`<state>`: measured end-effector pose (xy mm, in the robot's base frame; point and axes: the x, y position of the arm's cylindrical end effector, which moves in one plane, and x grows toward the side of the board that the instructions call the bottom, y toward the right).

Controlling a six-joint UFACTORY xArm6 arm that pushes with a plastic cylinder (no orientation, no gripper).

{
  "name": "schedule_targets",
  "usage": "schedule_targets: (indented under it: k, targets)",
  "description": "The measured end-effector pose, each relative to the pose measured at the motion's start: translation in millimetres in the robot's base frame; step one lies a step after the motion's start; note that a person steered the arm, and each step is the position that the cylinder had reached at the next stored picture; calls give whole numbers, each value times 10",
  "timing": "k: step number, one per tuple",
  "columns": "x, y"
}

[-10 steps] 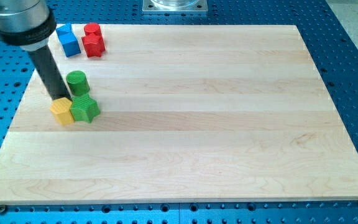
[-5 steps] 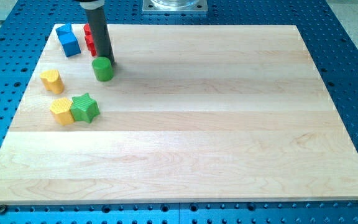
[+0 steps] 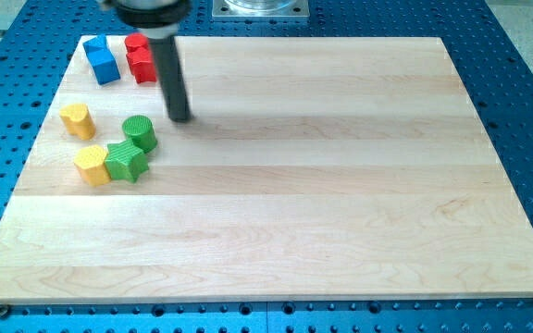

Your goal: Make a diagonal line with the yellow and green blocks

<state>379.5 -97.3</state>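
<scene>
My tip (image 3: 181, 117) rests on the board, up and to the right of the green cylinder (image 3: 140, 132), apart from it. The green cylinder touches the top right of the green star block (image 3: 126, 161). A yellow hexagonal block (image 3: 92, 166) sits against the star's left side. A yellow heart-shaped block stands alone, up and left of them. The yellow hexagon, green star and green cylinder form a short rising line towards the view's right.
Blue blocks (image 3: 102, 59) and red blocks (image 3: 140, 57) sit at the board's top left corner, the red ones just left of the rod. The wooden board (image 3: 340, 185) lies on a blue perforated table.
The rod moved from the left side to the right of the green cylinder. The green cylinder went up and right, then came back down against the green star. The yellow heart-shaped block came into sight.
</scene>
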Motion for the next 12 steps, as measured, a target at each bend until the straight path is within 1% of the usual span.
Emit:
schedule_targets:
  k: [1,3,5,6,7,8,9,10,11,12]
  targets:
    - [116,-94]
    - [314,-464]
    - [438,-772]
    - [824,-672]
    - [952,-556]
    - [938,-272]
    - [1183,166]
    - [1390,-471]
    - [1390,-867]
    - [1399,-810]
